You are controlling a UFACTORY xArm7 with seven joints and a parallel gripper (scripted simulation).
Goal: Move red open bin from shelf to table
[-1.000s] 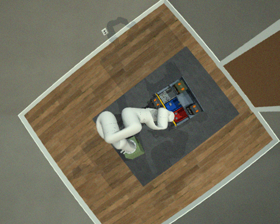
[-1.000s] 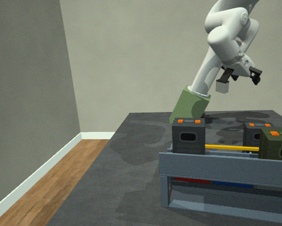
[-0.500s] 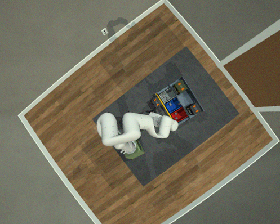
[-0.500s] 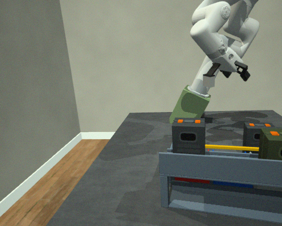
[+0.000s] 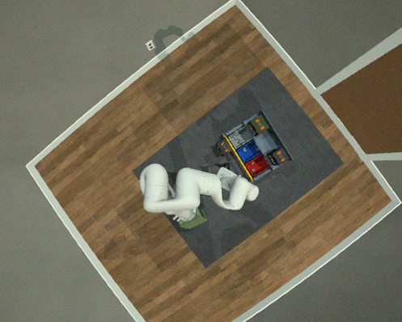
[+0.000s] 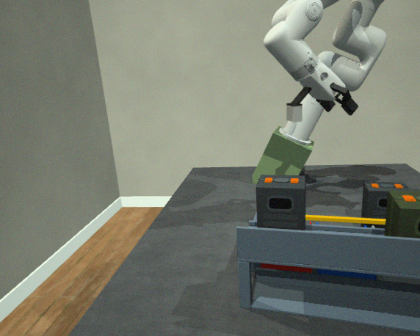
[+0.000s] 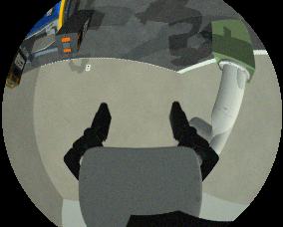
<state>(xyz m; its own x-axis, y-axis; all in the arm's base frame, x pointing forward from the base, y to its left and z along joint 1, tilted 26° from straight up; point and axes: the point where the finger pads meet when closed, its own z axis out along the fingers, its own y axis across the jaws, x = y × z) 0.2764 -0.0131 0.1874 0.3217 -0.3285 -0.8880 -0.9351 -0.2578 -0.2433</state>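
Observation:
The red open bin (image 5: 257,165) sits on the grey shelf (image 5: 257,145), at the end of a row next to a blue bin (image 5: 248,150) and a pale grey bin (image 5: 238,135). Small parts lie in it. From behind the shelf only a red strip of the bin (image 6: 286,268) shows under the top board. My gripper (image 6: 338,103) is open and empty, held high above the table on the open-front side of the shelf. In the wrist view the fingers stand wide apart against the wall, with nothing between them.
A yellow bar (image 5: 237,156) runs along the shelf's front. Dark boxes with orange tabs (image 6: 280,201) stand on the shelf top, with an olive one (image 6: 404,216) at the right. The arm's green base (image 6: 283,158) stands on the table beyond the shelf.

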